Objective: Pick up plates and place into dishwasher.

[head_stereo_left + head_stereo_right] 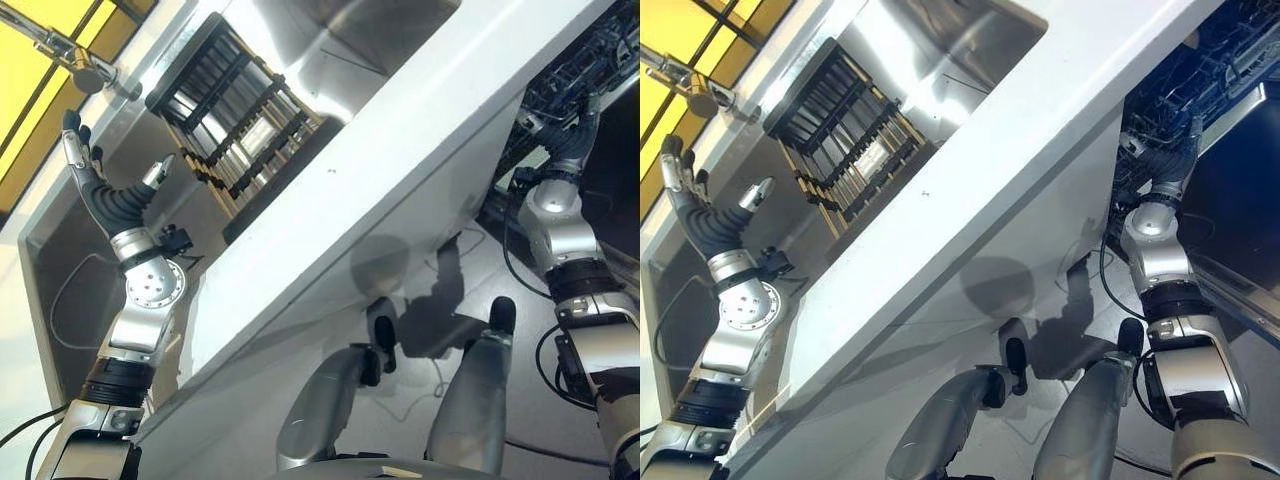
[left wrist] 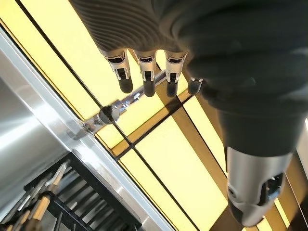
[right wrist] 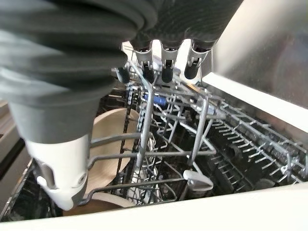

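A tan plate stands on edge among the wires of the dishwasher rack, and a second plate rim shows lower down. My right hand hovers just over that rack with fingers straight and nothing in them; from the head it reaches into the open dishwasher, with only its dark cover showing. My left hand is raised over the sink, open and empty, its fingers pointing toward the faucet. No plate shows near the left hand.
A black dish rack with wooden pegs sits in the steel sink, and I see no plates in it. The white countertop runs between sink and dishwasher. The dark dishwasher door hangs open by my right arm.
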`<state>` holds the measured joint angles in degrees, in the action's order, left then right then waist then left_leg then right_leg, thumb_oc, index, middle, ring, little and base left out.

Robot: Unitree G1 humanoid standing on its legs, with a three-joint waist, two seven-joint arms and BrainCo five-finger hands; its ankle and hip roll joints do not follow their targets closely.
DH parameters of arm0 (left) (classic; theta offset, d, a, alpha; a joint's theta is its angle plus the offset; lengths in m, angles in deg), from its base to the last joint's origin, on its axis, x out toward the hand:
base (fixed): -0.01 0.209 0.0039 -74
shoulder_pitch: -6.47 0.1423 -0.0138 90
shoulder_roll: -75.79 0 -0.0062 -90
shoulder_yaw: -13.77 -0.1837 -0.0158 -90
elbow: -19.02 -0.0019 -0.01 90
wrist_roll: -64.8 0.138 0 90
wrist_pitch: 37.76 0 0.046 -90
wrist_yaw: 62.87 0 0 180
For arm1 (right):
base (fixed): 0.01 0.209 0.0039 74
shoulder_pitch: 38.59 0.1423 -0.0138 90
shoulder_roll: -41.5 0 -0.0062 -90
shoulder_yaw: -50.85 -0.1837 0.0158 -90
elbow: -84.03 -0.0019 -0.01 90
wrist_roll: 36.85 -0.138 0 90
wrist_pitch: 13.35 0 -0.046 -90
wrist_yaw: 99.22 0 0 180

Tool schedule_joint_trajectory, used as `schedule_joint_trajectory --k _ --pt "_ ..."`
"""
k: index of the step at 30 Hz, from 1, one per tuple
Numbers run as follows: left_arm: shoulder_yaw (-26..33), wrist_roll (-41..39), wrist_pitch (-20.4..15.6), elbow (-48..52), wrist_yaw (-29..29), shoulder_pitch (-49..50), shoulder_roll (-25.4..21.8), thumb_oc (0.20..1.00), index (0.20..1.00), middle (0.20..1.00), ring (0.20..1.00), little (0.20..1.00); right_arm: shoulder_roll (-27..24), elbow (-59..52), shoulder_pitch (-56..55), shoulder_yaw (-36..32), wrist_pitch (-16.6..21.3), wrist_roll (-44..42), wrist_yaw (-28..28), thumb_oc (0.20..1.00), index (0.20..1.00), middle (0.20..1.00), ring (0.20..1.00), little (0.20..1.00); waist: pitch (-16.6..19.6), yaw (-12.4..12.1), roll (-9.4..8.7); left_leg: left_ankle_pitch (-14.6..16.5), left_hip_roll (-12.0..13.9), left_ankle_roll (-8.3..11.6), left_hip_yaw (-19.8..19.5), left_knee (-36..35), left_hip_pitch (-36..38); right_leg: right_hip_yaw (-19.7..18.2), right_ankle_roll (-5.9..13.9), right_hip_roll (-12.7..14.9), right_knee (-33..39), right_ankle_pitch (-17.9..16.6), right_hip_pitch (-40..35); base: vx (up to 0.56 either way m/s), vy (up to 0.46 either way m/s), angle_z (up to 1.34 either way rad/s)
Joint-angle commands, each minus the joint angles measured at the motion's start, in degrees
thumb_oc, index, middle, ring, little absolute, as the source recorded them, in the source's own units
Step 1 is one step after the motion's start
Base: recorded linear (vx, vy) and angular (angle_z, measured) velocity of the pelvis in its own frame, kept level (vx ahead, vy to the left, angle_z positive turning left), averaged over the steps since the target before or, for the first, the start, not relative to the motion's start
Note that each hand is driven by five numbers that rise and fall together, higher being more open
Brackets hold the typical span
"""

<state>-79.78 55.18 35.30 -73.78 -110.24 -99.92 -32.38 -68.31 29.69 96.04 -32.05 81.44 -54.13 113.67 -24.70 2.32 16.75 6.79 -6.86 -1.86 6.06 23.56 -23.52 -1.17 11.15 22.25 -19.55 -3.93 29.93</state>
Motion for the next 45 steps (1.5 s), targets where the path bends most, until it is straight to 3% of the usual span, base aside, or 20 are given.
schedule_joint_trajectory --k 1,12,21,26,32,34,37,40,41,42,43,45 --pt "3.15 2.32 -1.63 0.16 -1.30 -1.33 0.75 1.000 1.000 1.000 1.000 1.000 -1.07 -9.19 1.56 -2.31 5.23 3.24 1.79 1.000 1.000 1.000 1.000 1.000 -2.06 3.42 1.01 0.47 4.12 5.89 -2.08 -3.89 3.55 -4.67 -2.51 0.29 4.90 -0.28 -3.30 0.01 -0.064 -0.13" --pt "3.48 4.64 -1.62 0.32 -0.62 -0.41 2.81 1.000 1.000 1.000 1.000 1.000 2.74 -16.22 -10.10 -6.53 6.09 4.23 7.01 1.000 1.000 1.000 1.000 1.000 1.36 5.68 -0.80 -0.60 6.49 6.31 -1.08 -8.15 7.41 -4.42 -2.04 -2.10 6.51 1.16 -5.98 0.00 -0.057 -0.13" --pt "4.36 6.40 -3.93 0.19 0.74 2.35 5.21 1.000 1.000 1.000 1.000 1.000 3.83 -22.50 -20.38 -12.22 7.99 3.79 13.51 1.000 1.000 1.000 1.000 1.000 1.73 9.10 -2.23 2.11 7.26 5.97 -0.44 -3.03 8.12 -6.06 -2.89 -3.90 4.38 2.54 -6.60 -0.02 0.044 -0.09" --pt "3.18 6.32 -5.17 -0.61 2.12 1.76 5.81 1.000 1.000 1.000 1.000 1.000 4.21 -22.46 -22.89 -14.09 8.99 3.63 15.57 1.000 1.000 1.000 1.000 1.000 1.51 11.04 -3.11 5.32 6.29 5.38 0.85 1.62 7.97 -8.30 -2.85 -2.24 3.64 0.93 -6.51 -0.01 0.181 -0.19" --pt "2.52 6.28 -5.02 -1.61 2.55 0.90 6.46 1.000 1.000 1.000 1.000 1.000 4.36 -22.35 -28.01 -16.48 9.81 2.99 14.49 1.000 1.000 1.000 1.000 1.000 0.65 14.54 -3.25 8.16 5.36 4.77 5.23 3.62 9.47 -11.21 -1.42 1.95 6.22 -5.75 -5.39 0.05 0.211 -0.38" --pt "2.63 5.73 -5.17 -2.27 2.34 1.28 6.63 1.000 1.000 1.000 1.000 1.000 4.47 -20.34 -29.23 -16.68 10.87 1.89 13.06 1.000 1.000 1.000 1.000 1.000 0.34 15.07 -2.77 8.34 5.24 4.23 7.28 3.25 9.98 -10.16 -0.96 2.89 6.22 -6.38 -4.17 0.03 0.240 -0.73" --pt "4.06 4.87 -5.33 -2.17 3.14 2.91 6.52 1.000 1.000 1.000 1.000 1.000 5.36 -18.55 -30.70 -16.01 11.88 -0.82 10.65 1.000 1.000 1.000 1.000 1.000 -0.96 14.95 -1.41 8.49 6.03 2.74 11.28 3.02 10.19 -7.38 -1.28 1.92 0.95 -4.56 -1.03 -0.09 0.219 -0.87" --pt "5.26 5.84 -4.67 -0.82 3.11 2.53 5.75 1.000 1.000 1.000 1.000 1.000 6.52 -17.64 -31.33 -15.74 13.78 -5.23 8.79 1.000 1.000 1.000 1.000 1.000 -2.79 14.51 0.56 7.86 6.60 0.10 13.54 4.64 6.51 -6.22 -4.09 -3.63 -11.67 4.94 3.31 -0.27 0.154 -0.97" --pt "5.43 5.89 -4.15 -0.49 3.10 1.85 5.49 1.000 1.000 1.000 1.000 1.000 7.07 -17.27 -31.59 -15.45 15.08 -6.96 8.08 1.000 1.000 1.000 1.000 1.000 -2.99 14.34 0.75 8.11 6.17 -0.36 13.42 6.19 4.69 -5.66 -4.99 -4.20 -13.23 6.82 4.13 -0.21 0.006 -0.52" --pt "5.30 5.67 -3.67 -0.38 2.93 1.33 5.09 1.000 1.000 1.000 1.000 1.000 7.56 -16.65 -31.79 -15.32 16.11 -7.91 7.38 1.000 1.000 1.000 1.000 1.000 -2.88 14.12 0.75 8.74 5.96 -0.18 13.20 8.07 3.03 -4.91 -5.45 -3.75 -13.41 7.42 4.43 -0.15 -0.078 -0.42" --pt "5.27 5.19 -3.64 -0.85 3.40 0.50 4.64 1.000 1.000 1.000 1.000 1.000 8.06 -15.98 -32.10 -14.94 17.33 -8.91 6.76 1.000 1.000 1.000 1.000 1.000 -3.18 14.26 0.66 8.02 5.41 0.24 12.97 8.79 1.51 -5.11 -5.66 -3.21 -11.70 5.45 4.81 -0.10 -0.050 -0.35" --pt "4.42 5.78 -4.38 -2.27 3.50 -0.88 4.80 1.000 1.000 1.000 1.000 1.000 8.00 -15.23 -31.08 -14.32 19.19 -11.69 4.95 1.000 1.000 1.000 1.000 1.000 -4.69 14.98 1.83 8.41 5.67 0.95 13.12 9.78 0.17 -5.67 -5.67 -3.72 -14.55 6.24 7.74 -0.09 0.014 -0.30"
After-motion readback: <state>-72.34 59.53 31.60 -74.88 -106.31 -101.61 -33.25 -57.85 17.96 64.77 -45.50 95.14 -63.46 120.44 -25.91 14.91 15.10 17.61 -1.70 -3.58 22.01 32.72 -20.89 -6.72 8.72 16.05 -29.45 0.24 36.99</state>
